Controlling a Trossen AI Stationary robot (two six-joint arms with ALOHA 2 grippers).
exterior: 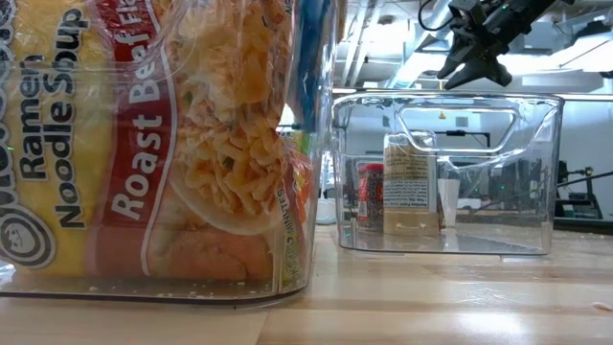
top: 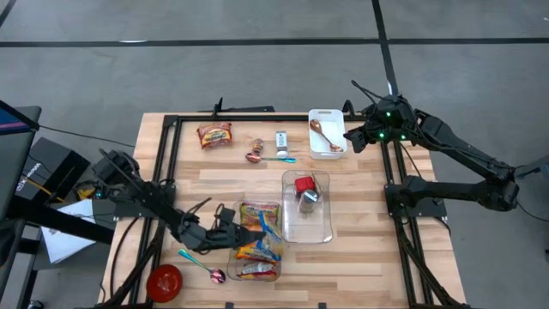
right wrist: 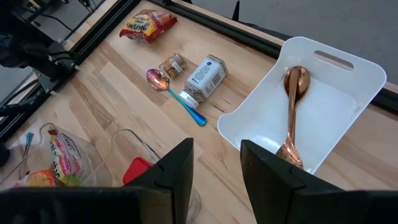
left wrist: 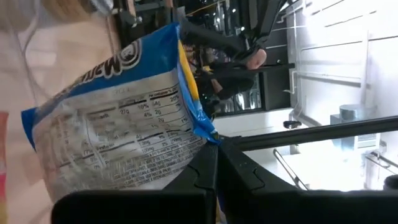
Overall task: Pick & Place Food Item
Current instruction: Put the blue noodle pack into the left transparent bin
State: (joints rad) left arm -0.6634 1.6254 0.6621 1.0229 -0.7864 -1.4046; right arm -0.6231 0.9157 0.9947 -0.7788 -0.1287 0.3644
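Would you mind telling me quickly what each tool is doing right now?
Left tool: shut on the blue noodle packet, at the clear bin.
Right tool: open, empty, above the white tray.

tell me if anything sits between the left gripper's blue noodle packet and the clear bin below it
Nothing visible blocks it. The left gripper, shut on the blue noodle packet, is at the clear plastic bin, which already holds ramen packets.

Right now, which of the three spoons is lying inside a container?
The copper spoon, lying in the white tray under the right gripper. The blue-handled spoon and teal-handled spoon lie on bare wood.
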